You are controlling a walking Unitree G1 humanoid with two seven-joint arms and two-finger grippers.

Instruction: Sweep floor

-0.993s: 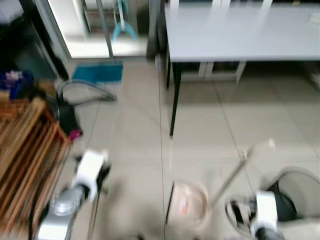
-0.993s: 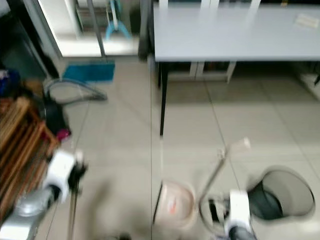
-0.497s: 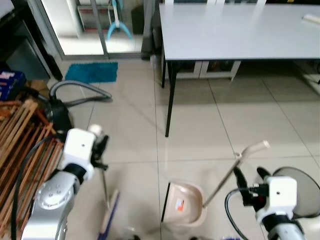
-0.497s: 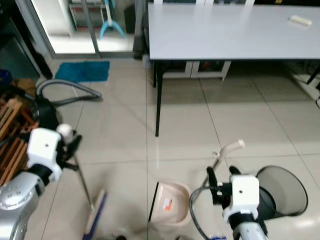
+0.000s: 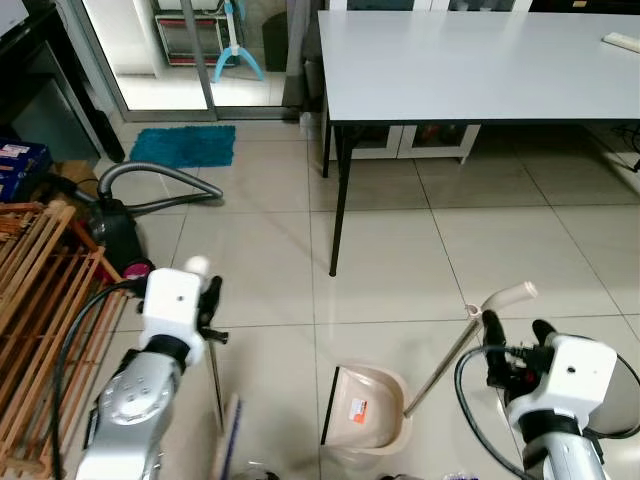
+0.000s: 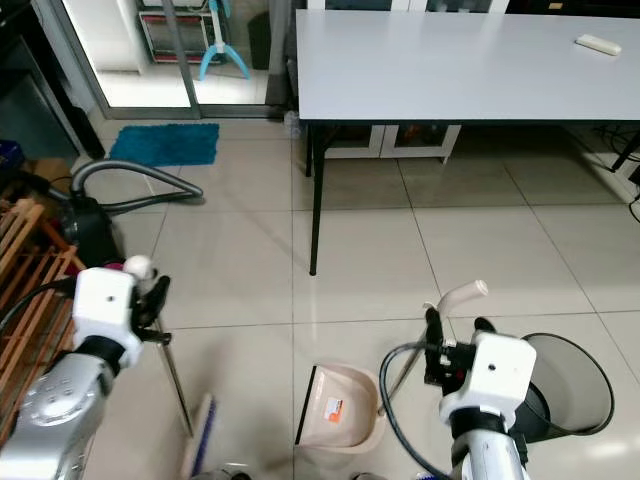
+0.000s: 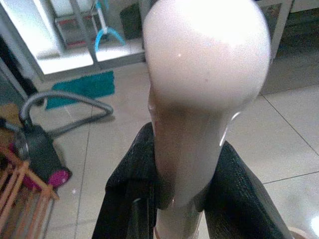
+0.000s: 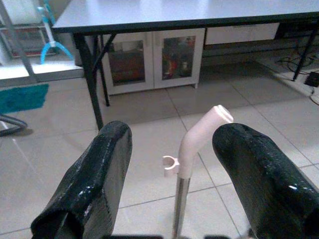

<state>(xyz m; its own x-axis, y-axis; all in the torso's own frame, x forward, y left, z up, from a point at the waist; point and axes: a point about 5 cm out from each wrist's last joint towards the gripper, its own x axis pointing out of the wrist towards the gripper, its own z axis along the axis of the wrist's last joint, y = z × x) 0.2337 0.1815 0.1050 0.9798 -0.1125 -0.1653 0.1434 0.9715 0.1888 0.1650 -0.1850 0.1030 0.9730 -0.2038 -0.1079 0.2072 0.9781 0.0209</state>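
Observation:
My left gripper (image 5: 211, 315) is shut on the upper shaft of a broom, just below its pale rounded knob (image 7: 207, 74). The shaft slants down to the broom head (image 5: 227, 452) on the tiles. A beige dustpan (image 5: 372, 412) with an orange sticker sits on the floor between my arms. Its metal shaft rises to the right and ends in a bent white grip (image 5: 510, 294). My right gripper (image 5: 515, 336) is open just short of that grip. In the right wrist view the dustpan grip (image 8: 200, 135) stands beyond the black fingers (image 8: 94, 189), untouched.
A dark waste bin (image 6: 585, 400) stands at the lower right, behind my right arm. A grey table (image 5: 470, 60) with a black leg (image 5: 339, 215) stands ahead. On the left are a vacuum cleaner (image 5: 115, 230) with its hose, a wooden rack (image 5: 40, 300) and a teal mat (image 5: 185, 145).
The blur of a second ago has gone as the camera steadied. My right gripper has come up closer to the dustpan grip. The left gripper still holds the broom.

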